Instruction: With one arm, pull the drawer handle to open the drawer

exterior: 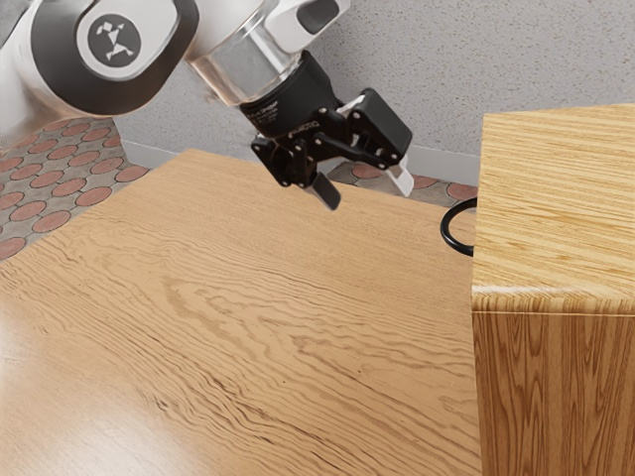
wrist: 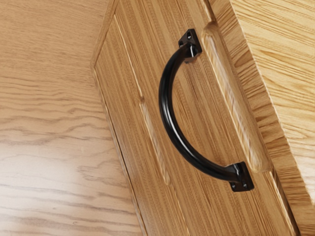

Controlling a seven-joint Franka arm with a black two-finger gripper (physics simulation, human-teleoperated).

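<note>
Wood-grain table (exterior: 248, 327) runs under my arm, with a grey wall and red-dotted floor tiles behind it. At the exterior view's right stands a wooden cabinet (exterior: 556, 248), and the black curved handle (exterior: 454, 228) sticks out of its side toward my arm. My gripper (exterior: 367, 194) hovers above the table with its fingers spread apart, holding nothing. The handle lies beyond the fingertips toward the exterior view's right and a little lower, near but not touching. From the wrist camera I see the handle (wrist: 172, 123) arching off the drawer front (wrist: 142, 88), fixed at both ends by small black plates.
</note>
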